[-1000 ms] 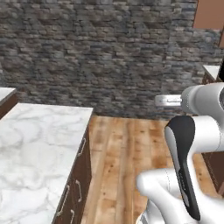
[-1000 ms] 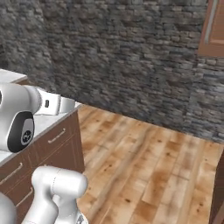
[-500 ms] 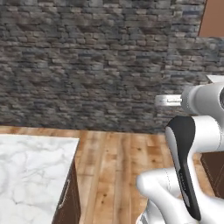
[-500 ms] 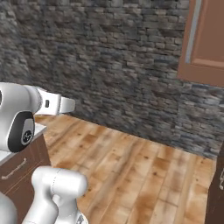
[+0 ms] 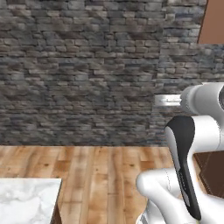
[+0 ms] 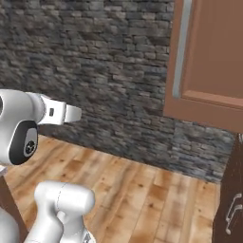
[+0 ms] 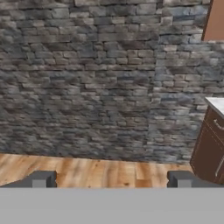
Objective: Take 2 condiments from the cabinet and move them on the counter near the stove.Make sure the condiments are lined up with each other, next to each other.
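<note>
Gripper point(image 7: 109, 179) empty, fingers spread wide. Marble tabletop point(image 5: 26, 199) corner nearby; brown cabinet point(image 6: 209, 61) beyond, door closed against stone wall point(image 5: 87, 65). Condiments presumably inside. Judged light, rigid, smooth-sided; grasp each bottle mid-body.

The cabinet point(image 6: 209, 61) is cut off by the top and right edges, its inside hidden. The counter point(image 5: 26, 199) shows one near-left corner. A lower cupboard point(image 7: 210, 148) runs off the right edge.

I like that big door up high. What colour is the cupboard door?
The cabinet door is plain brown wood, with a silvery strip along one edge. It shows best in the right base view.
</note>
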Controlling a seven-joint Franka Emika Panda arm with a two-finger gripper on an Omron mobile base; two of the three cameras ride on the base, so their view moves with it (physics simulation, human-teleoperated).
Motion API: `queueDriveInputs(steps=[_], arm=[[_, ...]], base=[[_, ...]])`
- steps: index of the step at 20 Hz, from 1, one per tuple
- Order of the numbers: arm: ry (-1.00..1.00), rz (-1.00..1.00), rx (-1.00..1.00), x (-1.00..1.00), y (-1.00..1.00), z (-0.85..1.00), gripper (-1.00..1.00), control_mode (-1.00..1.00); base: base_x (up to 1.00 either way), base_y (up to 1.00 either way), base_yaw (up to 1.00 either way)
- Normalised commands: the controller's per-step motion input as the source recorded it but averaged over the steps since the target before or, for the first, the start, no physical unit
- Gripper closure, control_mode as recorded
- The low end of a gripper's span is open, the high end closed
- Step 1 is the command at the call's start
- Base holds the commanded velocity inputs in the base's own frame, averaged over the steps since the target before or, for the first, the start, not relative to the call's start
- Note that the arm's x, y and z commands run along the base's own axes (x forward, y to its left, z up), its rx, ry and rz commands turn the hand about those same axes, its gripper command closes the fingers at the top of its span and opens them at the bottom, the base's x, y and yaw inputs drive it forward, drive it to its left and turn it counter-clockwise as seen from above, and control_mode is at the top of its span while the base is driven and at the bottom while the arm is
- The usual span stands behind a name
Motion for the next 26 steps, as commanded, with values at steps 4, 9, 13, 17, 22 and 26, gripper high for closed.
queueDriveInputs(steps=[4,9,13,17,22,26], arm=[[0.0,0.0,0.0,0.0,0.0,0.0,-1.0,1.0],[0.0,0.0,0.0,0.0,0.0,0.0,-1.0,1.0],[0.0,0.0,0.0,0.0,0.0,0.0,-1.0,1.0],[0.0,0.0,0.0,0.0,0.0,0.0,-1.0,1.0],[0.0,0.0,0.0,0.0,0.0,0.0,-1.0,1.0],[0.0,0.0,0.0,0.0,0.0,0.0,-1.0,1.0]], base=[[0.38,-0.27,-0.35],[0.22,-0.14,-0.46],[0.53,-0.11,-0.39],[0.95,-0.05,-0.2],[0.79,-0.07,-0.08],[0.0,-0.4,-0.4]])
